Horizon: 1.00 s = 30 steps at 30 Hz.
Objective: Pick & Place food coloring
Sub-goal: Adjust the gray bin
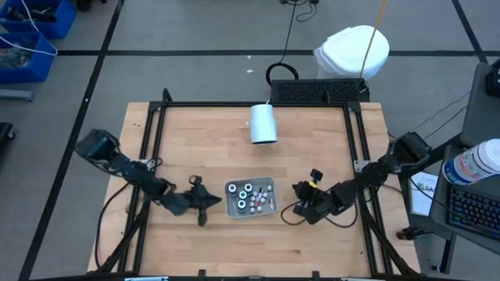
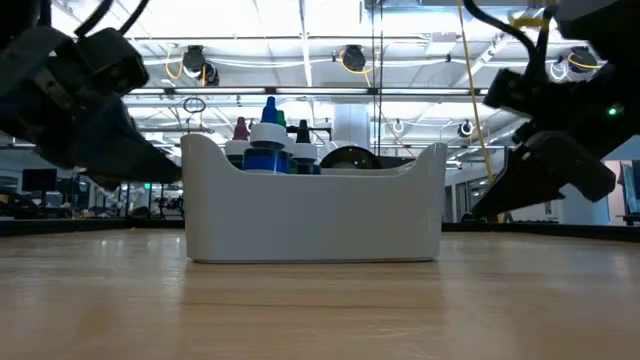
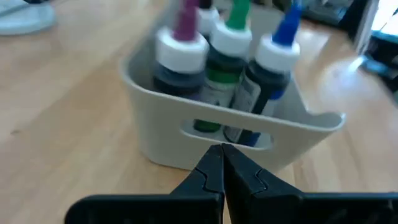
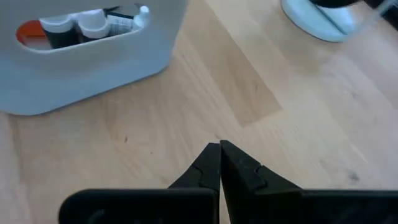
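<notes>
The food coloring (image 1: 250, 197) is a cluster of small bottles standing upright in a light grey bin (image 1: 250, 214) at the table's middle front. Their coloured tips (image 2: 268, 145) rise above the bin's rim, and purple, green and blue ones (image 3: 224, 50) show in the left wrist view. My left gripper (image 1: 219, 200) is shut, low over the table, right at the bin's left end wall (image 3: 168, 140), by its handle slot. My right gripper (image 1: 296, 190) is shut too, a short way off the bin's right end (image 4: 93, 68), over bare wood. My left gripper's shut fingertips (image 3: 214, 163) stand right in front of the bin's left end wall, just below the handle slot (image 3: 224, 130). They come at it slanting down from the table's left. I cannot tell whether they touch the wall.
A large white cup (image 1: 263, 123) lies on its side toward the table's far edge, behind the bin. A black frame (image 1: 258, 104) runs around the tabletop. Bare wood lies in front of the bin and to both sides, beyond the arms.
</notes>
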Each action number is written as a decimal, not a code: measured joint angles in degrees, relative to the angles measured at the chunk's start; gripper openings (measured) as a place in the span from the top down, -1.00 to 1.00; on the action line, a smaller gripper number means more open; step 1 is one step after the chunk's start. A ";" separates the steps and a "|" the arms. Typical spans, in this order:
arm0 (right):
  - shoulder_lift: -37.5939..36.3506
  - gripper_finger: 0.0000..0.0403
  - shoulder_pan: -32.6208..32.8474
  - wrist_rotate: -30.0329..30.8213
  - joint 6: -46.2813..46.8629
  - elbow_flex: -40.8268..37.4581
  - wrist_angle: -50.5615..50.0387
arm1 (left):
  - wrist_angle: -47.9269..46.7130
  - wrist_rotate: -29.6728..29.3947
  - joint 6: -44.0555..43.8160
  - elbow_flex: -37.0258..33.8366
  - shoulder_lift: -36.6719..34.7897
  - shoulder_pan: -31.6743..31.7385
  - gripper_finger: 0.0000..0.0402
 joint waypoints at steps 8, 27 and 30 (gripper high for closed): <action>0.00 1.00 -3.46 -4.20 -8.49 -4.76 15.79 | -16.79 0.06 -6.77 11.97 7.78 1.86 0.98; 11.05 1.00 -4.60 -13.25 -14.70 -4.59 41.53 | -21.79 -0.58 -9.22 14.02 8.22 5.60 0.97; 13.36 1.00 -4.60 -13.67 -13.59 -3.70 42.39 | -22.54 -0.59 -9.20 14.02 8.20 6.11 0.96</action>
